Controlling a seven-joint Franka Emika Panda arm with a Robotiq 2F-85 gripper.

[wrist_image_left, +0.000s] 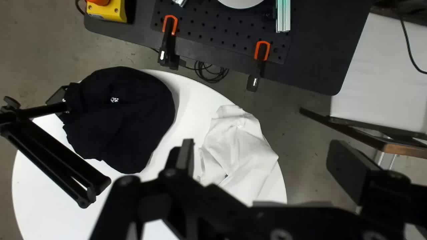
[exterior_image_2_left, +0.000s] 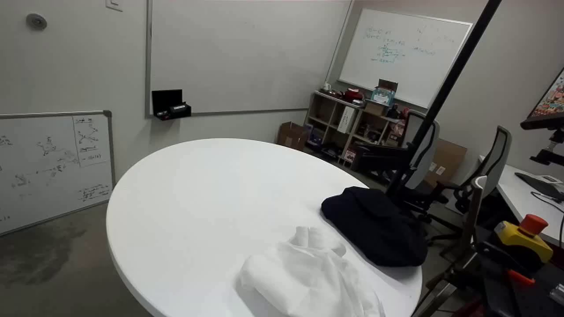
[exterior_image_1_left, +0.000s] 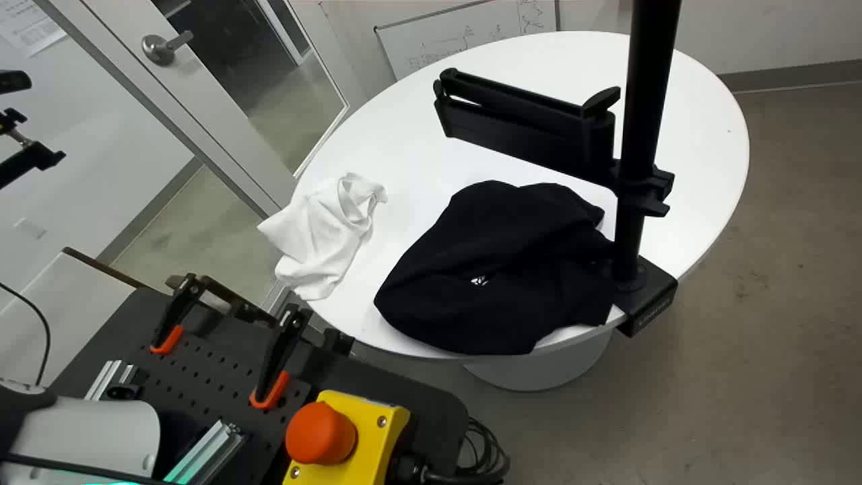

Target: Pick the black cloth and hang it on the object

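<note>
– What kind of place is this?
– It seems to be a lab, partly like an office: I see whiteboards (exterior_image_2_left: 405, 61) with handwriting (exterior_image_2_left: 387, 50), office chairs (exterior_image_2_left: 495, 160) and a monitor (exterior_image_2_left: 551, 103).
– And the lab?
– The red button (exterior_image_1_left: 320, 433) on its yellow box (exterior_image_1_left: 377, 434), and clamps (exterior_image_1_left: 277, 353) on a perforated plate (exterior_image_1_left: 222, 384).

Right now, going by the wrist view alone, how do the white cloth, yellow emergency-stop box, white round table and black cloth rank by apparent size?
Largest to smallest:
White round table, though partly covered
Black cloth
White cloth
Yellow emergency-stop box, judged by its visible part; the picture's top edge cuts it off
</note>
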